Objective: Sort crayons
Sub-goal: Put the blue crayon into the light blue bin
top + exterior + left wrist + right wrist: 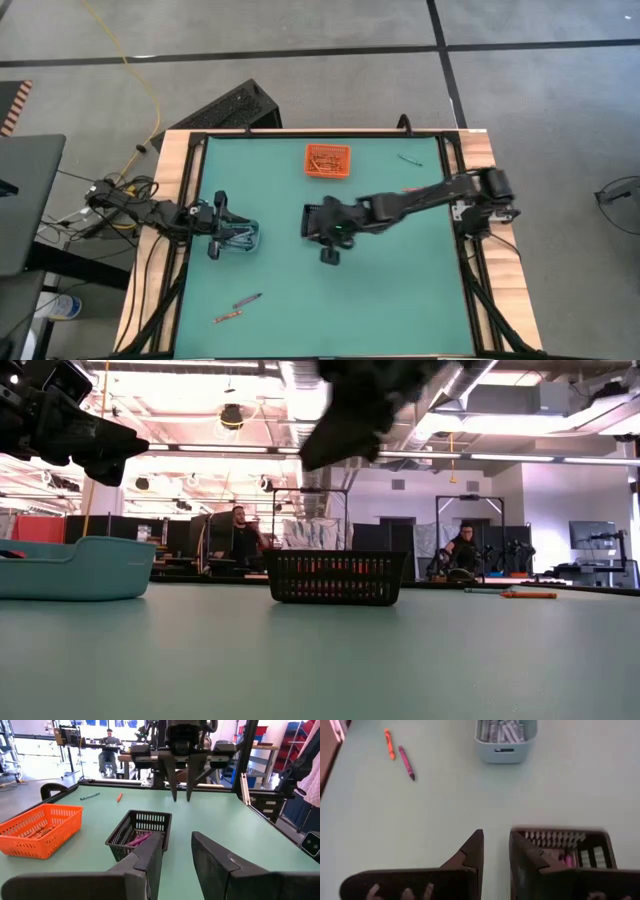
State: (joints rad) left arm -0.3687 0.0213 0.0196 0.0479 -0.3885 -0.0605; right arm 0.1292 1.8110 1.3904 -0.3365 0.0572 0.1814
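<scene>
The right hand [331,256] hangs over the middle of the green surface [400,300], its two dark wedge-shaped fingers slightly apart and gripping nothing, just beside a black mesh bin [570,842] holding purple crayons [135,839]. The left hand [214,250], fingers likewise parted and bare, hovers at a smooth teal tub [240,238] (grey-blue crayons inside). An orange mesh basket [328,161] sits farther off. Two loose crayons [236,308], one purple, one orange, lie near the front-left corner.

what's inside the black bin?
Purple crayons lie in the black bin, seen from the left wrist. From overhead, the right gripper and arm cover the bin, so a count isn't possible.
</scene>
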